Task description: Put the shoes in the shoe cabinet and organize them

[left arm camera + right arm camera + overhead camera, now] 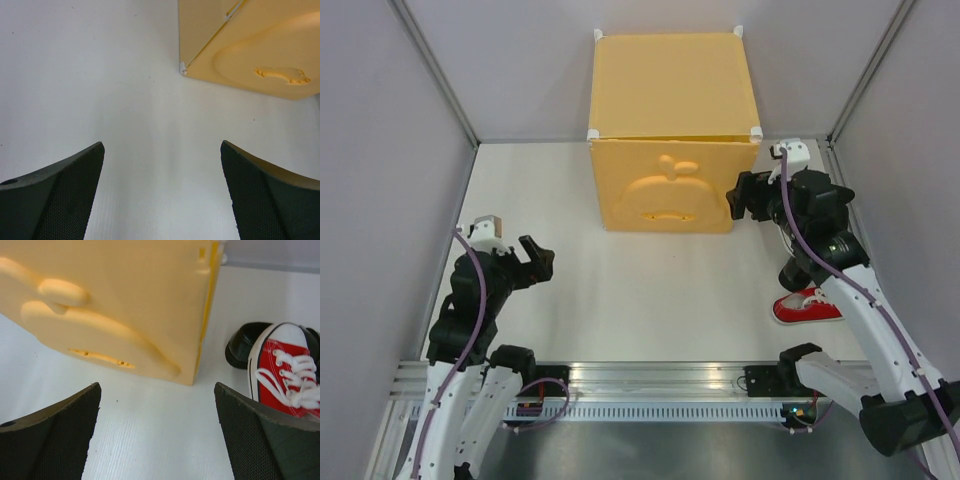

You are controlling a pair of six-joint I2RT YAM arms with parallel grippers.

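Shoe cabinet [670, 95] door facing arms [470, 300], red sneaker [282, 375] toe toward wall [280, 252]

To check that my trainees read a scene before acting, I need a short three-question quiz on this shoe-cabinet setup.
1. True or false: the shoe cabinet has its door shut.
2. The red sneaker lies: A) inside the cabinet B) on the table, right of the cabinet C) on top of the cabinet.
3. Fill in: the left gripper and right gripper are both ____.
Key: 1 true; 2 B; 3 open.
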